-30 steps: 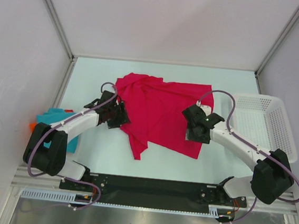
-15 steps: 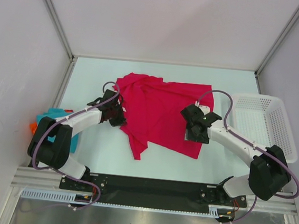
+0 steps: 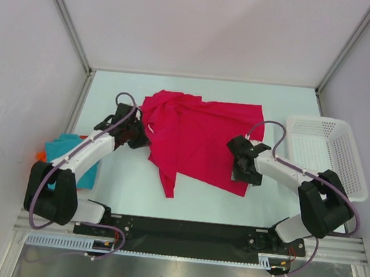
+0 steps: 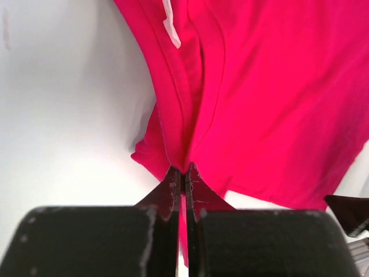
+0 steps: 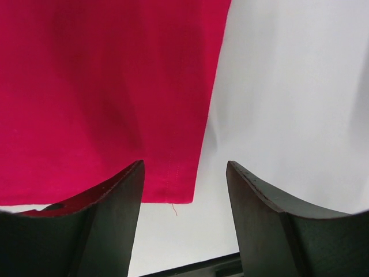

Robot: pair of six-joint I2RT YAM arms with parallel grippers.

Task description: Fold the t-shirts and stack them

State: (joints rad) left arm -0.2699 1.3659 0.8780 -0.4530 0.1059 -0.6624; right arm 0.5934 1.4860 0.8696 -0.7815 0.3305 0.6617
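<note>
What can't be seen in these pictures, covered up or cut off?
- Top view: the teal t-shirt lies largely under the left arm; whether it is folded is hidden.
- Top view: the orange t-shirt shows only a sliver behind the teal one.
- Left wrist view: the left gripper is shut on the crimson t-shirt; its fingers hide how many layers are pinched.
- Right wrist view: whether the open right gripper touches the cloth is unclear.
</note>
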